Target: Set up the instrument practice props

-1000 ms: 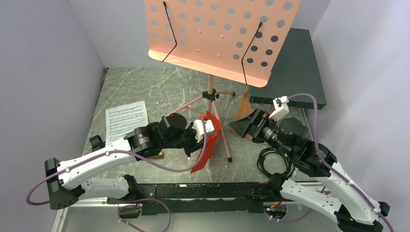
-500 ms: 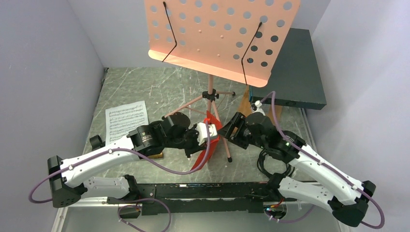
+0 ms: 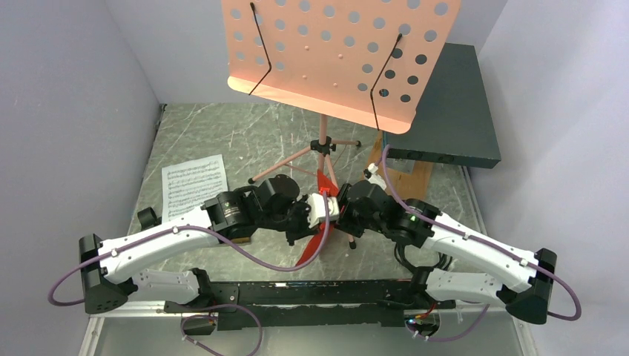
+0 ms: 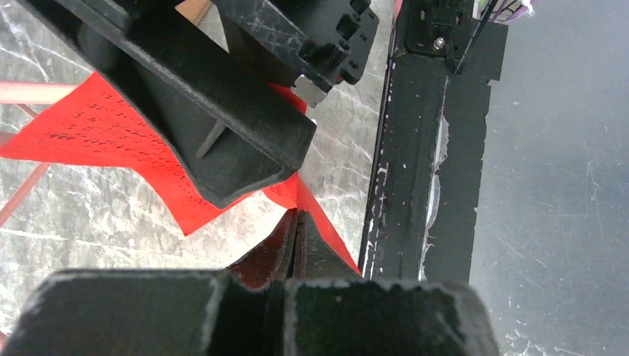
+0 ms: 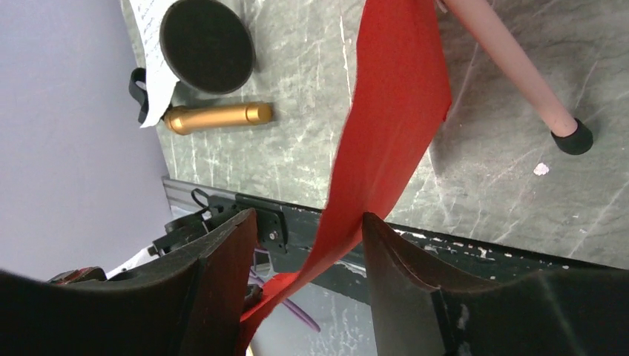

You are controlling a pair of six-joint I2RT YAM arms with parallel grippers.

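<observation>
This is looking like a robotics lab, a small test cell rather than a home or studio. Plain lavender-grey panels (image 3: 67, 111) are boxing in a marble-patterned tabletop (image 3: 222, 133) on three sides. A left arm (image 3: 156, 245) and a right arm (image 3: 475, 248), white and black, are sitting bolted along a black rail (image 3: 311, 293) at the near edge, trailing purple cables (image 3: 263, 261). A pink perforated music stand (image 3: 334, 52) and a red music sheet (image 5: 393, 111) are sharing the bench top — props among machinery.

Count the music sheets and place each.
2. White sheet flat on the table, left side; red sheet pinched in the left pincer, passing through the open right pincer. Others may be hidden.
</observation>
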